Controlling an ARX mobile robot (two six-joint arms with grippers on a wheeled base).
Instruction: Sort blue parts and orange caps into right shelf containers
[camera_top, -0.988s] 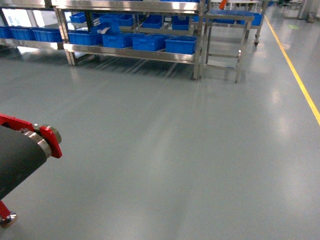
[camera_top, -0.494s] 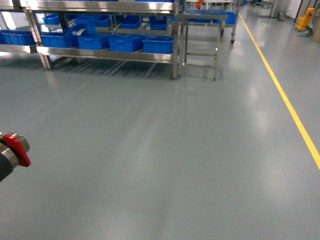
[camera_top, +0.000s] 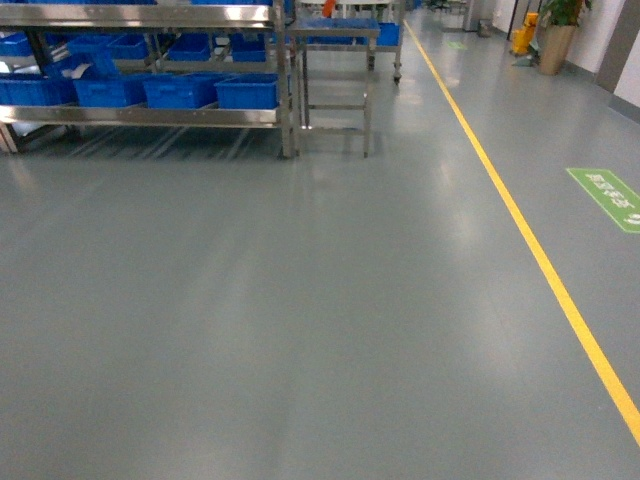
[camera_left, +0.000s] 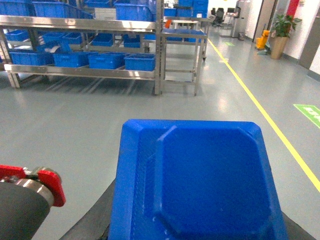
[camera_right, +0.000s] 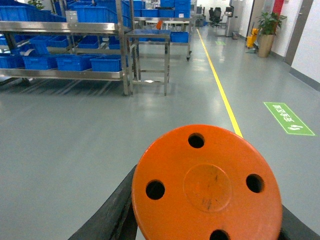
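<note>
In the left wrist view a blue part (camera_left: 200, 180), a flat tray-like plastic piece, fills the lower frame, and my left gripper (camera_left: 197, 236) is shut on it; dark fingers show at its left and right edges. My right gripper (camera_right: 205, 227) is shut on a round orange cap (camera_right: 207, 187) with several holes, dark fingers (camera_right: 112, 210) flanking it. The right shelf containers, bright blue crates (camera_top: 245, 92) (camera_left: 140, 61) (camera_right: 106, 62), sit on the low level of a steel rack far ahead on the left. Neither gripper shows in the head view.
Grey floor (camera_top: 300, 300) stretches to the steel rack (camera_top: 150, 115). A small steel table (camera_top: 333, 70) stands beside the rack's right end. A yellow line (camera_top: 530, 250) runs along the right, with a green floor sign (camera_top: 608, 195) beyond. A red-framed conveyor end (camera_left: 47, 182) sits lower left in the left wrist view.
The head view has swung to the right: the rack slid to the upper left, the yellow line moved left, the green sign came in, and the red-framed conveyor end left the frame.
</note>
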